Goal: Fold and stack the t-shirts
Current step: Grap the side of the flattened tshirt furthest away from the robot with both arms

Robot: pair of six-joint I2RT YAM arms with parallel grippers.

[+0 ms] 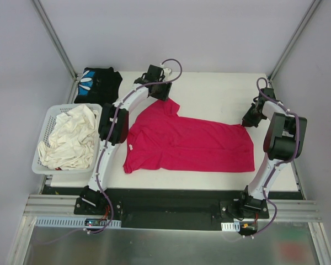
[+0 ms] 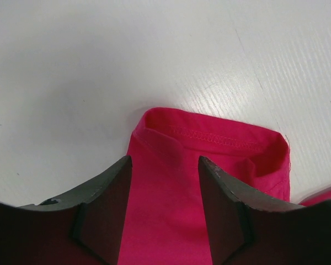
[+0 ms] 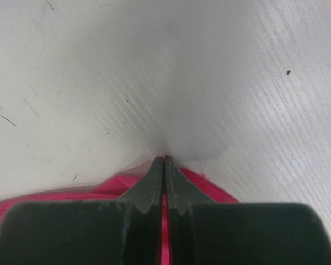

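Treat red t-shirt [image 1: 190, 144], flat at centre of counter [image 1: 220, 88], as light, limp cloth: pinch sleeve [image 2: 209, 143] hem at 11 o'clock between open left jaws, opposite right jaws clamped on its 3 o'clock corner

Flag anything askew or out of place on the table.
The plain magenta-red cloth t-shirt lies slightly askew, its far sleeve rumpled. The black printed t-shirt sits folded at the far-left corner of the table.
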